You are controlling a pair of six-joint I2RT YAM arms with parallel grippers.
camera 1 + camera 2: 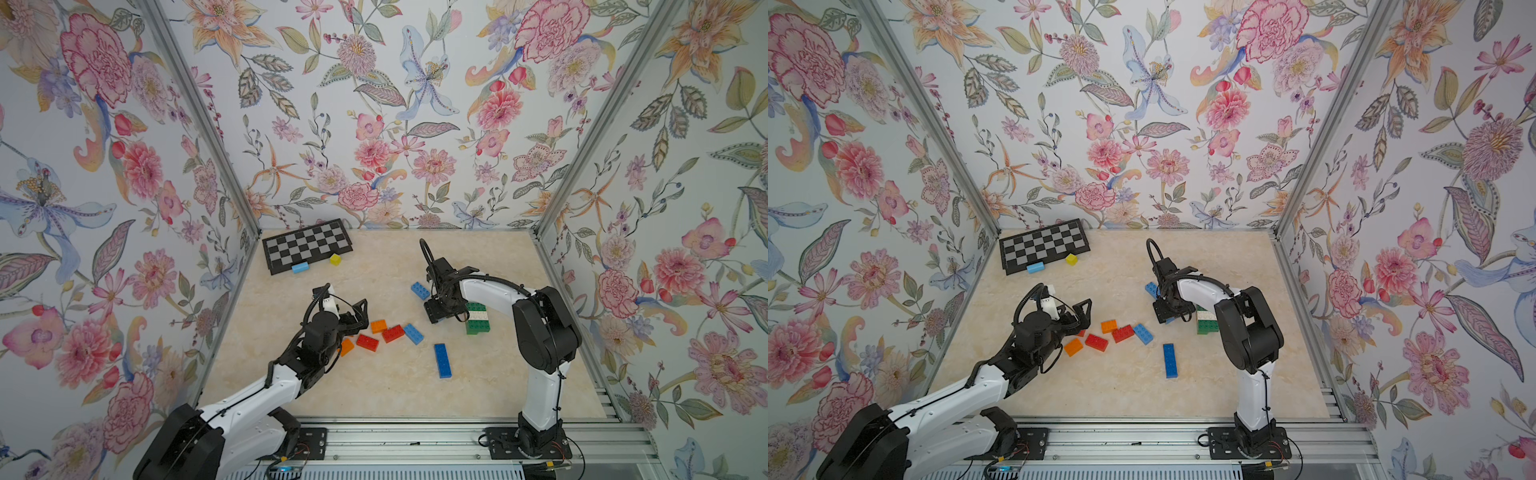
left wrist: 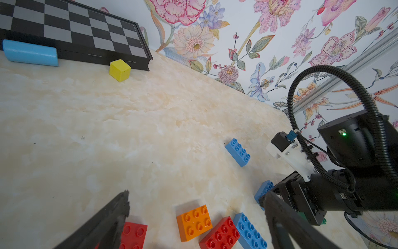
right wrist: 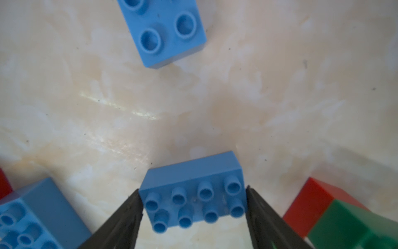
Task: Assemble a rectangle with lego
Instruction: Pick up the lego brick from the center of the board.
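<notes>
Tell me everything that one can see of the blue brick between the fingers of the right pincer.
The blue brick is smooth plastic, oblong, with eight hollow round studs in two rows of four, facing up. It lies on the marbled table, apart from other bricks. The right pincer straddles it: one black finger at each short end, at or near contact; whether it is gripped cannot be told.

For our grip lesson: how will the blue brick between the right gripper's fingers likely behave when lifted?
The blue brick looks like rigid moulded plastic, so it probably won't flex. Its smooth end walls, where the right gripper meets it, may slip. Boxy and flat-sided, it shouldn't roll.
</notes>
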